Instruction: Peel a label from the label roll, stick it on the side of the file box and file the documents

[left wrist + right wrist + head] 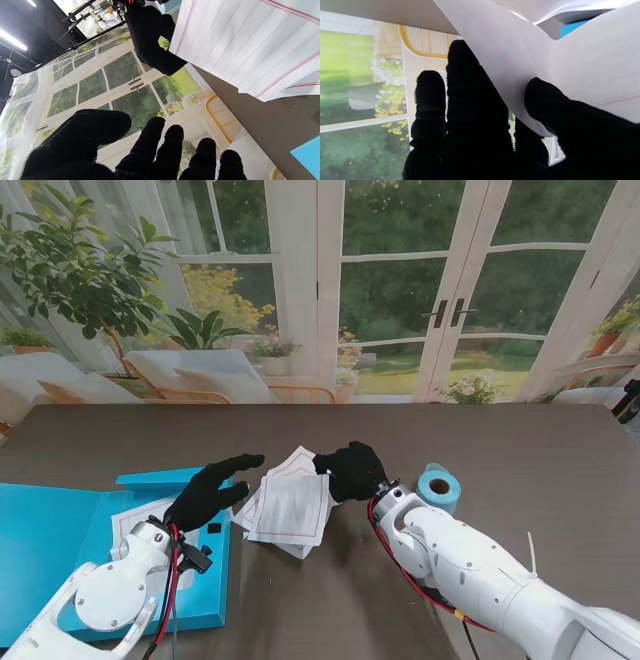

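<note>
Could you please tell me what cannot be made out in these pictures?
- Label roll, stand view: too small to show labels.
- File box, stand view: cut off by the left edge, partly behind the left robot hand.
- Papers, right wrist view: print blurred, partly behind the right robot hand.

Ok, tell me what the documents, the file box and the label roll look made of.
Documents: thin matte paper, it seems; the sheet bends where the right hand pinches it. File box: smooth blue sheet, plastic or coated card, folded flat open; I can't tell which. Label roll: light blue tape, probably paper, wound on a core.
</note>
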